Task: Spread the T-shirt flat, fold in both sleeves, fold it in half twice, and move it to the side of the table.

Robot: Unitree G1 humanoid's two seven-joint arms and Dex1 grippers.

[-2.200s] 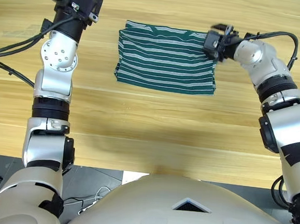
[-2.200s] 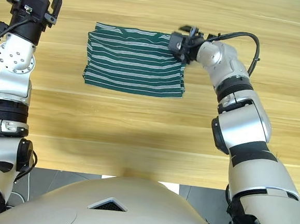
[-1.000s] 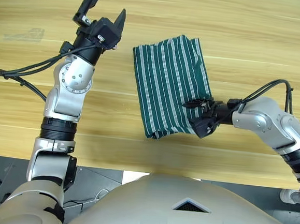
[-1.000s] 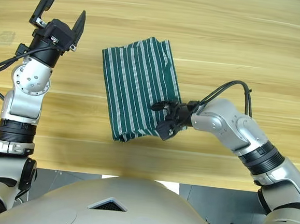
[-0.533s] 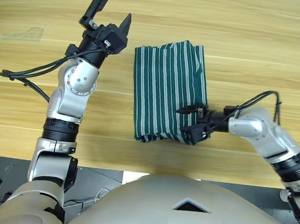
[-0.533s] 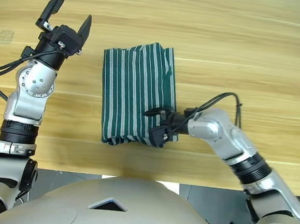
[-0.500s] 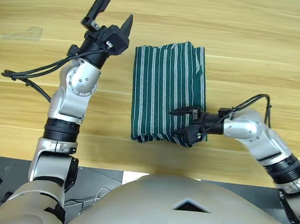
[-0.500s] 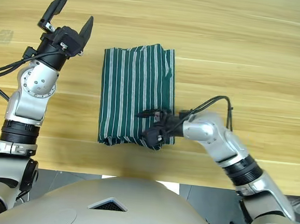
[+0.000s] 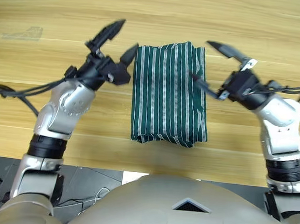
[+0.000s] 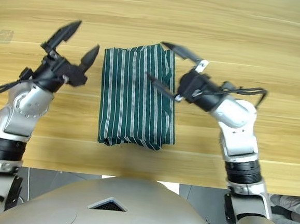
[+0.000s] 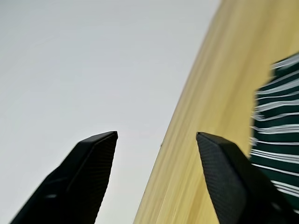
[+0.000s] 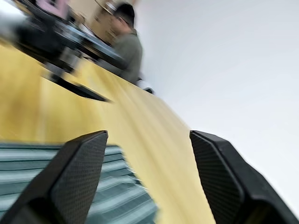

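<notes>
The T-shirt (image 9: pixel 169 93), dark green with thin white stripes, lies folded into a narrow rectangle on the wooden table (image 9: pixel 148 8), its near end close to the front edge. My left gripper (image 9: pixel 125 37) hovers open just left of the shirt's far corner, nothing between its fingers. My right gripper (image 9: pixel 201 59) is open wide above the shirt's far right edge, also holding nothing. The left wrist view has the open left gripper (image 11: pixel 156 134) with the striped shirt (image 11: pixel 276 140) beside it. In the right wrist view the shirt (image 12: pixel 122 183) lies under the open right gripper (image 12: pixel 148 133).
The table's front edge (image 9: pixel 104 159) runs just below the shirt's near end, with dark floor (image 9: pixel 10 171) beyond it. Bare wood stretches to both sides and to the far part of the table. A faint pale mark (image 9: pixel 22 33) sits at far left.
My right gripper has let go of the shirt's near right corner, opened wide and swung up to its far right edge. My left arm has dropped lower, gripper still open. The shirt stays put.
</notes>
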